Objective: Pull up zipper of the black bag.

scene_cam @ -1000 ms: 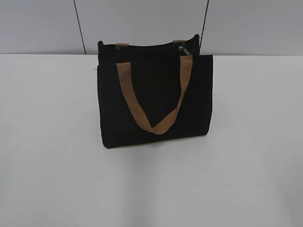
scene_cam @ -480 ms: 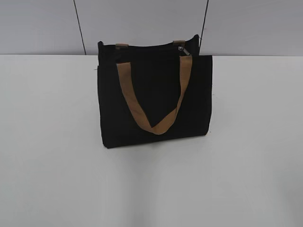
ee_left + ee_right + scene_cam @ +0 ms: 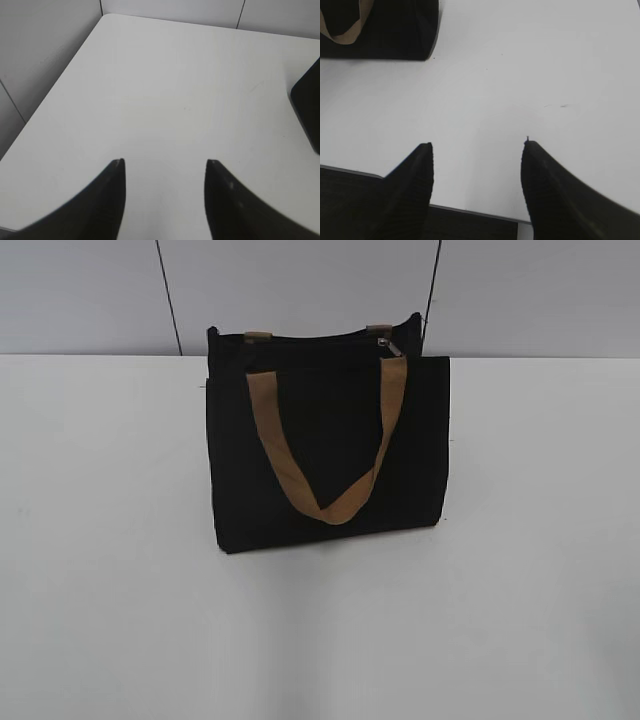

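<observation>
The black bag (image 3: 325, 455) stands upright in the middle of the white table (image 3: 110, 570), a tan strap handle (image 3: 325, 495) hanging down its front. The small silver zipper (image 3: 391, 347) sits at the right end of the zip track on the top edge. Neither gripper shows in the exterior view. My left gripper (image 3: 164, 161) is open and empty over bare table, with a corner of the bag (image 3: 307, 107) at the right edge of its view. My right gripper (image 3: 476, 144) is open and empty near the table's front edge, with the bag's lower part (image 3: 385, 30) at the top left of its view.
A grey panelled wall (image 3: 300, 290) runs behind the table. The table's left edge and far corner (image 3: 100, 17) show in the left wrist view. The table's front edge (image 3: 470, 211) lies under the right gripper.
</observation>
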